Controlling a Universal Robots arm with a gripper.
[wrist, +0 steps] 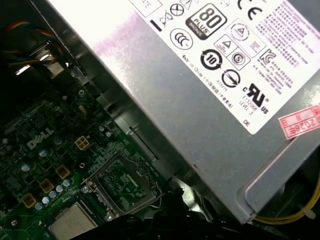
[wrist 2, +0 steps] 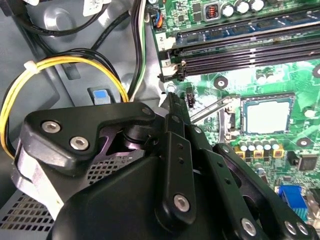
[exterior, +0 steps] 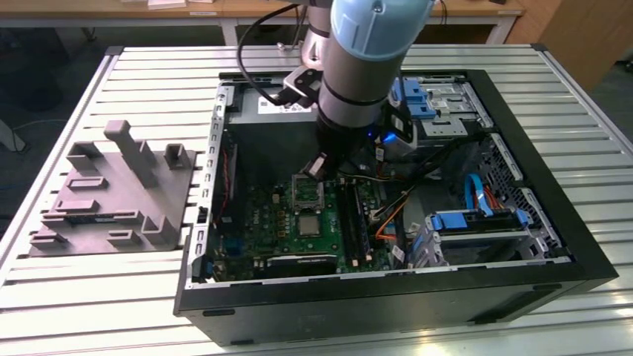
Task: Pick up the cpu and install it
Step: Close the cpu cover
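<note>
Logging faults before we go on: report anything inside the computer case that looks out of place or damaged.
Nothing looks broken or spilled. In the first wrist view the cpu lies flat on the green board with its metal hold-down frame swung open beside it, so it is unclamped.

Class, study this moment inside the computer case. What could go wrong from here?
1. The cpu lies in its socket with the hinged metal frame beside it open. A knock might shift the chip before it is clamped.
2. The gripper sits low by the motherboard, close to the yellow cables and the memory slots. It could snag or strike them.
</note>
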